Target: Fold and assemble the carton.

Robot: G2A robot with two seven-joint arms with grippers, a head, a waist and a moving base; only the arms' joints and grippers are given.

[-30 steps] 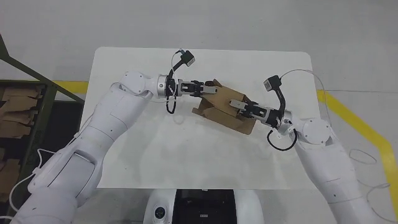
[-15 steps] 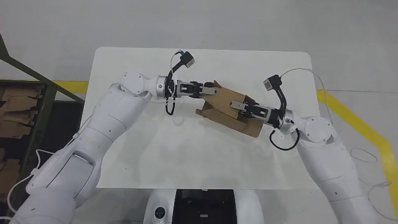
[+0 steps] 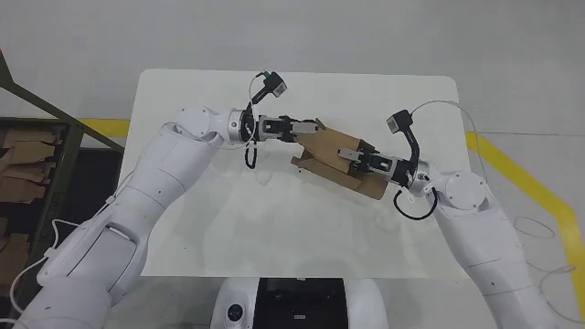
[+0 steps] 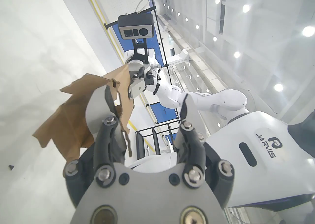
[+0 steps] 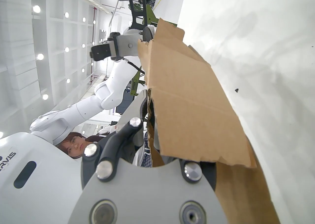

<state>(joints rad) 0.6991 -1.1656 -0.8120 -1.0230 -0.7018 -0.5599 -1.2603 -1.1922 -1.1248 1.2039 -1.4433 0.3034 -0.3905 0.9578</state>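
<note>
A brown carton (image 3: 331,152), partly unfolded, hangs just above the middle of the white table (image 3: 219,228), held by my right gripper alone. My left gripper (image 3: 309,129) is open at the carton's far left end. In the left wrist view one finger (image 4: 108,98) lies against a torn flap of the carton (image 4: 71,121) while the other finger (image 4: 185,109) stands free. My right gripper (image 3: 351,154) is shut on the carton's near right wall. In the right wrist view one finger (image 5: 145,105) presses the edge of the carton (image 5: 192,102), and the panel hides the other.
On the floor left of the table, a dark crate (image 3: 27,169) holds flat cardboard pieces. Bare tabletop lies in front of the carton and behind it. A small dark speck (image 5: 236,90) sits on the table near the carton.
The right gripper has shut on the carton. The left gripper has opened.
</note>
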